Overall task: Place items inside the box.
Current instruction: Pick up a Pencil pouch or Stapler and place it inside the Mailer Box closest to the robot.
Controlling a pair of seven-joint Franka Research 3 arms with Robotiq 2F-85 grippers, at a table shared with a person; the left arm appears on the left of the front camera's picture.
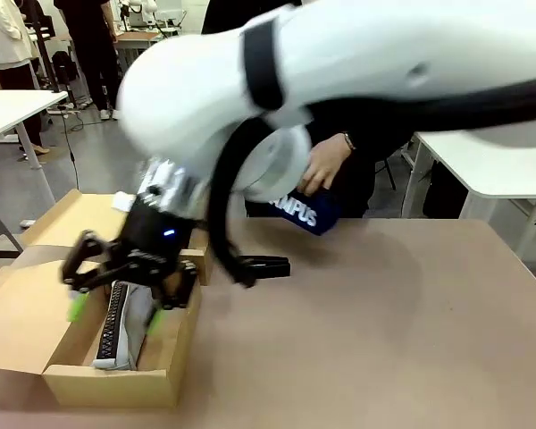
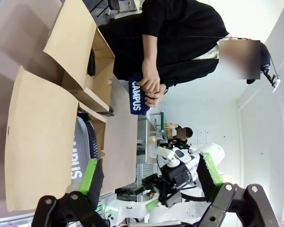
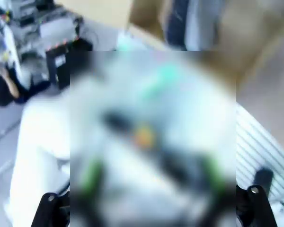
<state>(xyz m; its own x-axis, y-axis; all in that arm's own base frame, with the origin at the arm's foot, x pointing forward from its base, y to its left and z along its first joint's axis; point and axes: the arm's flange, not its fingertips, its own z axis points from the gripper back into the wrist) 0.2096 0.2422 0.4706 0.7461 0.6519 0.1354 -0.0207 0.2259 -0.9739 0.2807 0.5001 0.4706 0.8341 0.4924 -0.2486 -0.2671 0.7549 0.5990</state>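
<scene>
Jaws spread over box (image 1: 116, 386), flaps (image 1: 18, 317) folded outward

Brightness: bright, even indoor light in the front view and left wrist view.
Shadows: soft and broad on the table (image 1: 411, 304) beneath the white arm (image 1: 357, 54); darker inside the box (image 1: 116, 380).
Front blur: the arm, close to the lens, smears; its edges are soft.
Left wrist view: crisp; the pale wall (image 2: 265, 123) is washed out; lines bow at the edges.
Right wrist view: heavily blurred in the middle, colours smeared.
</scene>
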